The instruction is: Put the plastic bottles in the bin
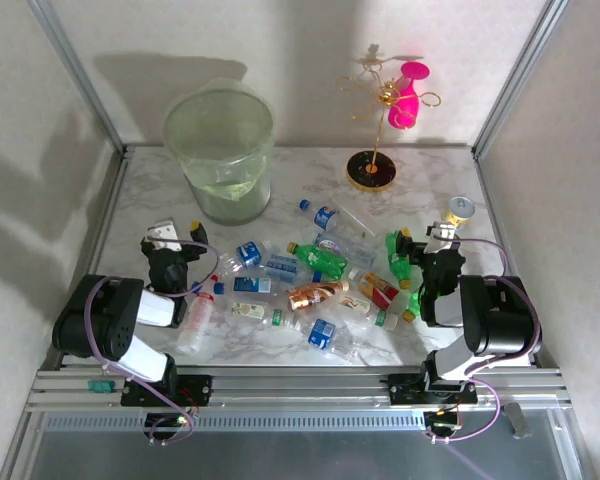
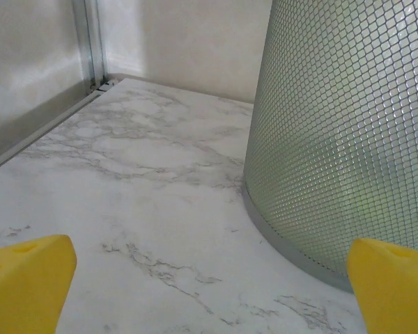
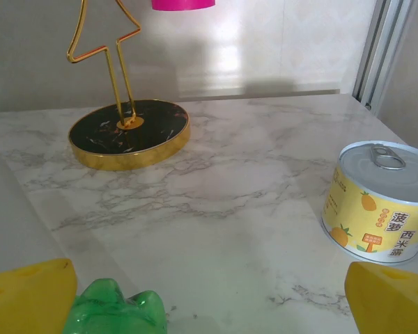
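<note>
Marbled tabletop (image 1: pixel 290 178) is carrying the plastic bottles (image 1: pixel 315 262), which are lying scattered at its centre; their blue, red and white labels are showing too small to read. The bin (image 1: pixel 220 150) is standing at eleven o'clock, apart from them. The left gripper (image 2: pixel 209 285) is hovering with its yellow fingers spread wide and holding nothing, the bin's wall at its two o'clock. The right gripper (image 3: pixel 209 296) is gaping equally wide and empty, a green bottle (image 3: pixel 115 309) lying by its seven o'clock. At its three o'clock a can (image 3: pixel 380 202) is showing pineapples and the characters 菠萝西米露.
</note>
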Robot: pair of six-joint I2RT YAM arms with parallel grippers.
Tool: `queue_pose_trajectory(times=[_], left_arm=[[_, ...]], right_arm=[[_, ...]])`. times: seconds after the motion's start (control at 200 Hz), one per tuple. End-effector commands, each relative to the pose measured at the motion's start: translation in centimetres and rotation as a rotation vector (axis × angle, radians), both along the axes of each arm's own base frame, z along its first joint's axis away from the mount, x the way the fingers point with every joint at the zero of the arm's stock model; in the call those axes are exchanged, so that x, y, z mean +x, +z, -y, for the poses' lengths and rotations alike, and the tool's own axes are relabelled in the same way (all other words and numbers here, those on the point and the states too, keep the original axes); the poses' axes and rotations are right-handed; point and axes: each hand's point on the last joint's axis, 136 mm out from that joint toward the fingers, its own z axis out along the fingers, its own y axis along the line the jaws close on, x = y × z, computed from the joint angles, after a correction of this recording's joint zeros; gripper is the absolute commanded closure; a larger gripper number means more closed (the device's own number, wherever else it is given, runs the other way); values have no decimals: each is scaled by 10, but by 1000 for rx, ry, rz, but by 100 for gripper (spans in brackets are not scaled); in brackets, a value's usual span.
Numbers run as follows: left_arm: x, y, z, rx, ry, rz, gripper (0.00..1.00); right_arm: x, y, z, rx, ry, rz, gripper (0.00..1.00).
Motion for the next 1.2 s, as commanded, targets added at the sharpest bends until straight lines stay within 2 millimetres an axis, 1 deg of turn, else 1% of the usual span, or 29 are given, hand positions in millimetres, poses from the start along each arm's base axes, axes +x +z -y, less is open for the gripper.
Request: queue_pose_trajectory(times=[0.0, 0.801, 0.891, 0.961, 1.011, 1.031, 1.046, 1.081, 1.121, 1.156, 1.196], left_arm=[[0, 5, 0, -13, 8, 22, 1], [-1, 6, 3, -2, 11, 24, 1], [-3, 10, 1, -1, 28, 40, 1], [-10, 20, -7, -8, 81, 61, 1], [-20, 32, -13, -18, 129, 98, 1], [-24, 37, -15, -18, 147, 114, 1], [-27, 39, -15, -16, 155, 121, 1], [-33, 48, -15, -11, 169, 143, 1], [-38, 61, -11, 4, 162, 175, 1], [-42, 75, -4, 30, 143, 209, 1], [-43, 90, 6, 58, 110, 239, 1]], right_arm=[[5, 9, -2, -2, 2, 31, 1], [4, 10, -1, 0, 4, 35, 1], [4, 12, -4, -4, 21, 34, 1], [4, 21, -4, -8, 7, 41, 1], [2, 28, -3, -1, -2, 30, 1], [-1, 27, -4, -1, 4, 16, 1], [5, 40, -5, -5, 10, 40, 1], [5, 52, -12, -17, 29, 57, 1], [3, 68, -17, -12, 41, 91, 1], [2, 82, -25, -5, 67, 121, 1], [2, 94, -35, -16, 96, 128, 1]])
